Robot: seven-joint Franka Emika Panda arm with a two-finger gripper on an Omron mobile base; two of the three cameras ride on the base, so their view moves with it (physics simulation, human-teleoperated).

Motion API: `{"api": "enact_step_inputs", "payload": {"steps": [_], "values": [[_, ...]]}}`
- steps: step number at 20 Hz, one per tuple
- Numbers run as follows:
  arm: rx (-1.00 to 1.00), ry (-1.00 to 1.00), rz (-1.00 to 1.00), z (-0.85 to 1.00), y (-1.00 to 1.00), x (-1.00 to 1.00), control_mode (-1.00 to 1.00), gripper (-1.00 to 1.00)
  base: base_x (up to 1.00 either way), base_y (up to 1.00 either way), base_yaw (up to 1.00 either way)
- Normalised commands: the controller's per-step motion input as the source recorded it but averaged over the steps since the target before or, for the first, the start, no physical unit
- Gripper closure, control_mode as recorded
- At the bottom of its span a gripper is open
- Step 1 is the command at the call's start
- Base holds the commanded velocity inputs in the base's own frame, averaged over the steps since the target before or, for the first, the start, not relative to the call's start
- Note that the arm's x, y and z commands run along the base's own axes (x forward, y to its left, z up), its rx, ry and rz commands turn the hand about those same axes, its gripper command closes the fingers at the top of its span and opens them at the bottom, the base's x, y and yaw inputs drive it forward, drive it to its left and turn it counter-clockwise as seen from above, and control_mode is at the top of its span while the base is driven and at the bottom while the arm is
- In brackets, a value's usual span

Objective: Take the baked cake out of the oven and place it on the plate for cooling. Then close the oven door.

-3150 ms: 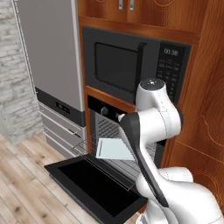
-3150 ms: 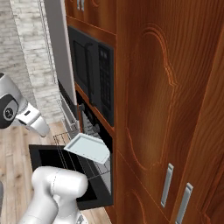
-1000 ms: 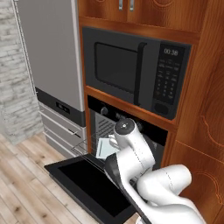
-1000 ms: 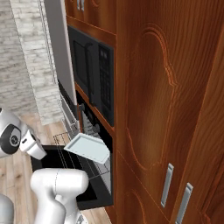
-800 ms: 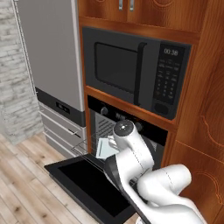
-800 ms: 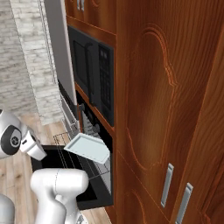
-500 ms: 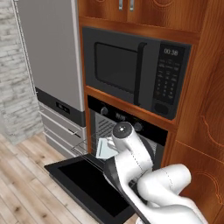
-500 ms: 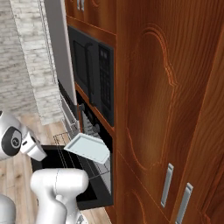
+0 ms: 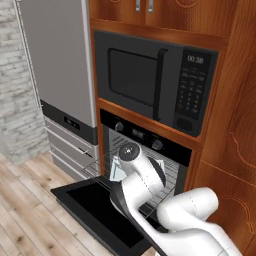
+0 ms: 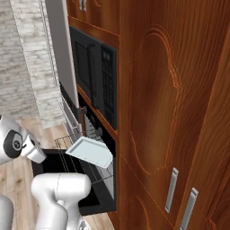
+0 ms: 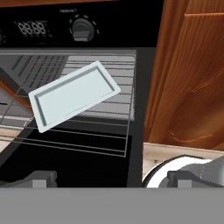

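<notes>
The oven stands open, its oven door dropped flat. A wire rack is pulled out from it, carrying a pale, shallow rectangular tray set askew; the tray looks empty. Two round knobs and a small display sit above the cavity. The fingers are spread fully wide in front of the oven, holding nothing.

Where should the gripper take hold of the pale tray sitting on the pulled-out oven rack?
By the raised rim on a long edge of the tray, coming from the front over the open oven door. It lies flat and skewed on the rack, so one finger goes inside the lip.
</notes>
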Motion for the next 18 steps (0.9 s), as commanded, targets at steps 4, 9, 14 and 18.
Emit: {"api": "enact_step_inputs", "payload": {"steps": [4, 9, 14, 18], "values": [[0.00, -0.04, 0.00, -0.20, 0.03, 0.39, -1.00, -1.00, 0.00, 0.00, 0.00], [0.00, -0.03, 0.00, -0.30, 0.00, 0.27, -1.00, -1.00, 0.00, 0.00, 0.00], [0.00, -0.04, 0.00, -0.35, 0.00, 0.21, -1.00, -1.00, 0.00, 0.00, 0.00], [0.00, -0.04, 0.00, -0.35, 0.00, 0.20, -1.00, -1.00, 0.00, 0.00, 0.00]]}}
